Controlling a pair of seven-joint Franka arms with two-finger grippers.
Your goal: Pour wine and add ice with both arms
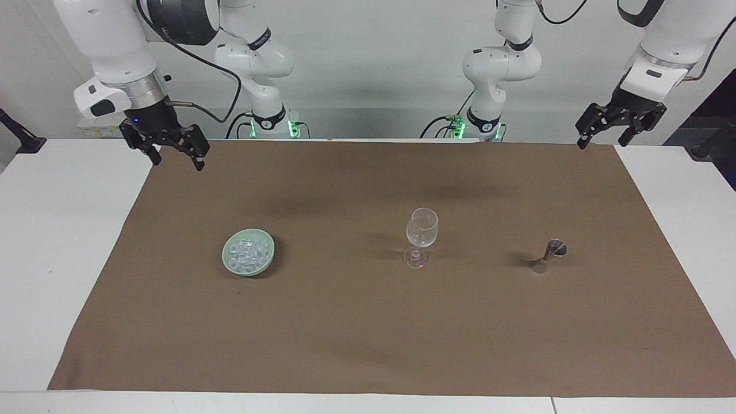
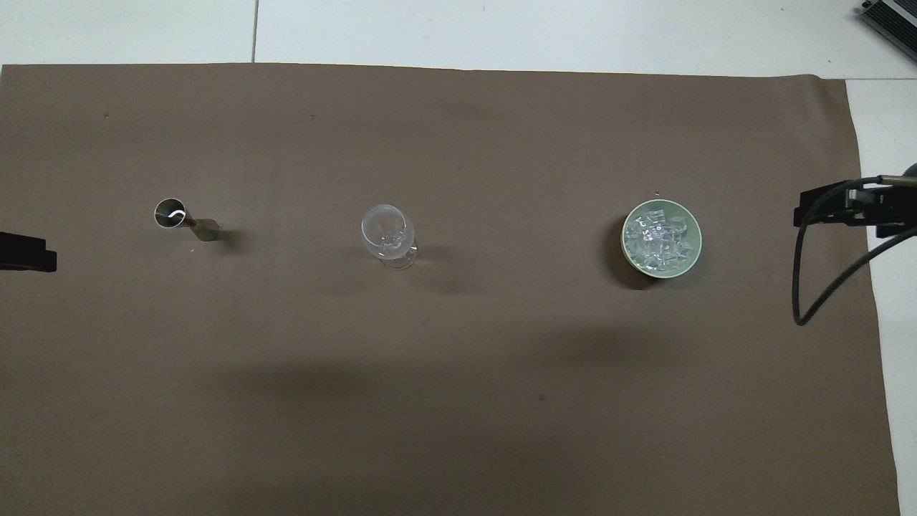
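Observation:
The ice (image 1: 248,253) (image 2: 659,235) lies heaped in a pale green bowl (image 1: 226,259) (image 2: 698,240) toward the right arm's end of the mat. A clear stemmed glass (image 1: 421,229) (image 2: 387,229) stands upright and empty at the middle. A small metal jigger (image 1: 550,255) (image 2: 172,213) stands toward the left arm's end; whether it holds wine I cannot tell. My right gripper (image 1: 178,162) hangs open and empty by the mat's side edge, level with the bowl. My left gripper (image 1: 602,141) hangs open and empty by the matching edge at its own end. Both arms wait apart from the objects.
A brown mat (image 1: 368,333) (image 2: 458,401) covers most of the white table (image 1: 57,241). Bowl, glass and jigger stand in one row across it, well apart. A black cable (image 2: 809,272) loops from the right arm over the mat's edge.

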